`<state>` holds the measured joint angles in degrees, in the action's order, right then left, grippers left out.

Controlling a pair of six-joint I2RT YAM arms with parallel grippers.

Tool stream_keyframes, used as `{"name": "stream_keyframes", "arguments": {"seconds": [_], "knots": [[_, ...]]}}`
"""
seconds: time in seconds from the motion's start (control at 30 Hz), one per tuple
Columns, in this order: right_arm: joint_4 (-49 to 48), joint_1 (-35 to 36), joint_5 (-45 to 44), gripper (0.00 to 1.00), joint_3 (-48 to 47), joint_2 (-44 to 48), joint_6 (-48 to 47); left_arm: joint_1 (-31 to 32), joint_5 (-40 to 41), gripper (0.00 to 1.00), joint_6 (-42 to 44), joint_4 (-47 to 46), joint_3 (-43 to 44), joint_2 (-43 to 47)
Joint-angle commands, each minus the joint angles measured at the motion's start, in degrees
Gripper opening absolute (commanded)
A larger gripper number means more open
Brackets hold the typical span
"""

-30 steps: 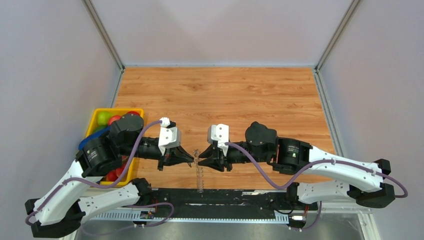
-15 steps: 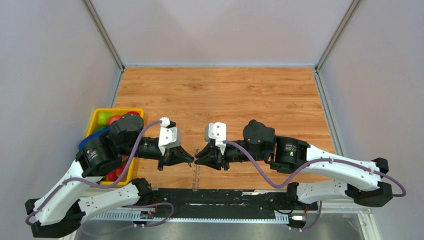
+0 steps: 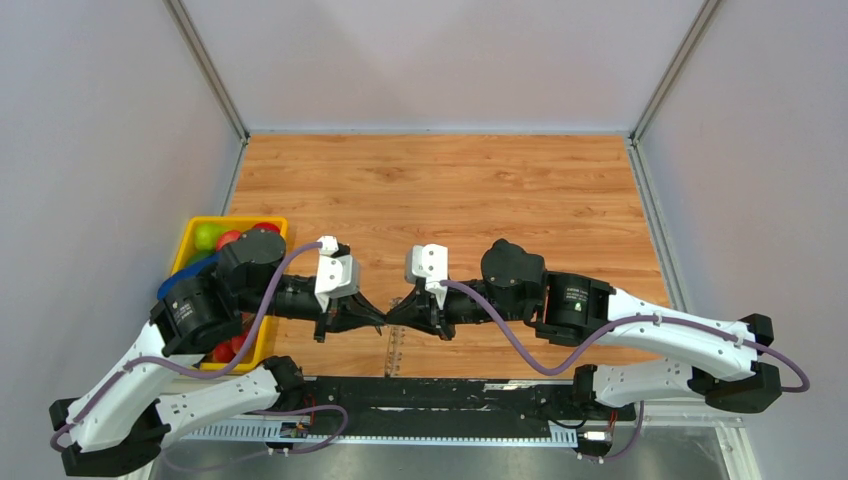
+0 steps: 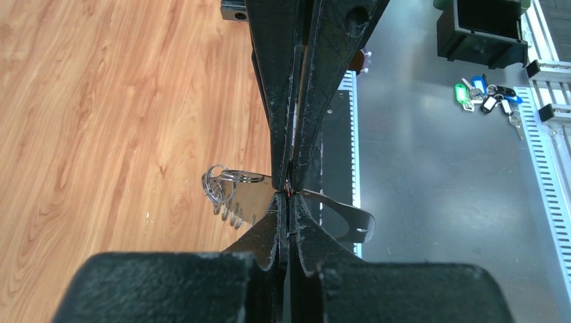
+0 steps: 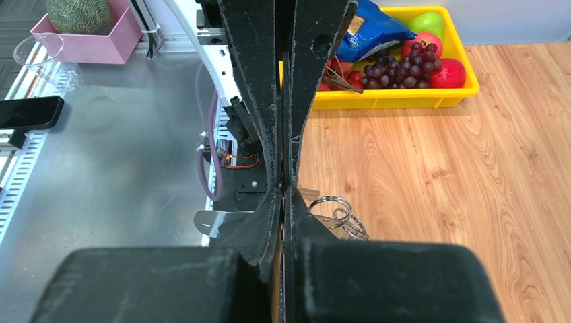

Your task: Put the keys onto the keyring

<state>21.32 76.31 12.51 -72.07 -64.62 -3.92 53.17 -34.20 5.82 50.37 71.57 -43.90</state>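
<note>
The key (image 4: pixel 246 202) is a flat silvery piece with teeth on one edge, held up where the two arms meet tip to tip. The left gripper (image 3: pixel 378 321) is clenched at the key's middle and the right gripper (image 3: pixel 394 317) is clenched there too, from the opposite side. I judge that each one pinches the key, but the fingers hide the exact contact. The keyring (image 4: pixel 219 183), a few small wire loops, touches the key's toothed end. I cannot tell if it is threaded through. The bin (image 3: pixel 240 219) stands well to the key's left.

The key should be light, thin and stiff, with smooth faces that can slip or turn between the pads. It is best gripped flat across the broad faces, leaving its hole free. The keyring looks springy and tight, so it is better held on the side away from its split
</note>
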Motion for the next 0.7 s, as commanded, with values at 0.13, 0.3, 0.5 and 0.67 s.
{"name": "stream_keyframes", "arguments": {"seconds": [0.13,0.3,0.5,0.67], "knots": [[-7.9,0.25,-1.98,0.0,0.85,3.84,1.29,0.1,-1.83,0.26,0.15,-3.99,-0.8,2.11],[-9.86,0.32,-2.15,0.0,1.78,4.81,2.03,0.15,-1.87,0.4,-0.1,-5.3,-1.5,2.82],[-10.46,0.33,-1.91,0.0,2.14,5.25,2.11,0.18,-1.04,0.45,-0.42,-6.9,-1.43,2.84],[-10.93,0.39,-1.61,0.0,2.8,5.55,2.21,0.12,0.37,0.45,-0.7,-8.51,-1.43,2.69]]}}
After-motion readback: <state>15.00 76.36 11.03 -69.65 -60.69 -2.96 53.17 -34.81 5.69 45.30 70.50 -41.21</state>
